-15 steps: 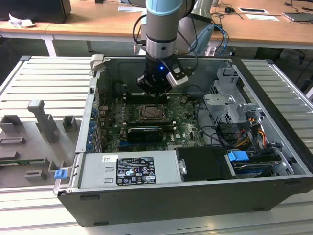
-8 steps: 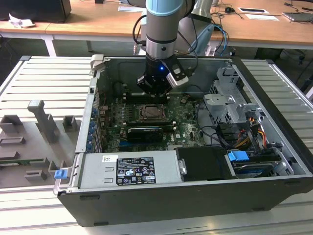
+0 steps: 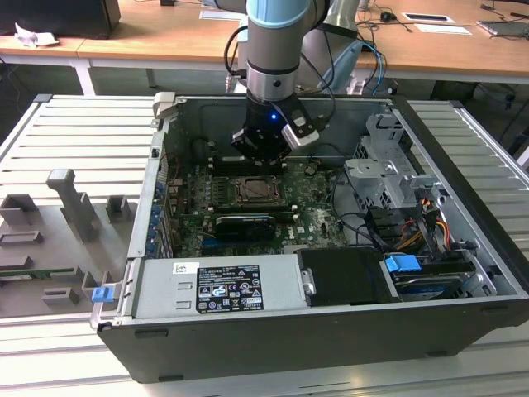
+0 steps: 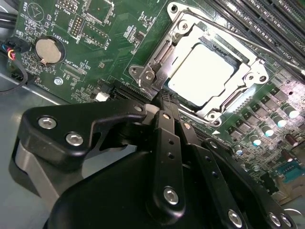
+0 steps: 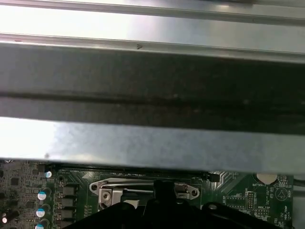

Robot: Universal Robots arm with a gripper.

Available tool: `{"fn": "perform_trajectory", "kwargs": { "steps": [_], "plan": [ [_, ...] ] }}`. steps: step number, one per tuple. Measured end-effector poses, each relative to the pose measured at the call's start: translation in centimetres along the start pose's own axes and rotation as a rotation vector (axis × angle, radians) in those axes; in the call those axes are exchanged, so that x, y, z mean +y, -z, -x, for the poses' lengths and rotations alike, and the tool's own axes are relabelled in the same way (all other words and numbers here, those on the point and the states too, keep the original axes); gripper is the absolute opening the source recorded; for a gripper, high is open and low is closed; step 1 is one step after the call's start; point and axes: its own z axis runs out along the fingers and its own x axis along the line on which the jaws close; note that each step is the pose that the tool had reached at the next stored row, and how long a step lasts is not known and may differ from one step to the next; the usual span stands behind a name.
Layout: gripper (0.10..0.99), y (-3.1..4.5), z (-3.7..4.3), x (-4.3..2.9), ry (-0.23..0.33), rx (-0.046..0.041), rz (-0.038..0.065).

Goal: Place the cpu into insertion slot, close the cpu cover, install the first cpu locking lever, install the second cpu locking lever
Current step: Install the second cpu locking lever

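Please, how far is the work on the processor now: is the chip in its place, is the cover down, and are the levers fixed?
Done: in the second wrist view the cpu lies in the insertion slot, and the cpu cover is down around it. In hand: the hand is at the cover's edge with its fingers together, holding nothing. A thin lever rod runs along one side; whether either lever is latched I cannot tell.
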Motion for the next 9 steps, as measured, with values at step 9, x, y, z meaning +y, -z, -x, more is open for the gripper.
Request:
{"fn": "perform_trajectory", "kwargs": {
  "steps": [9],
  "plan": [
    [0.106, 0.22, 0.0, -0.16, 0.0, 0.0, 0.0]
  ]
}}
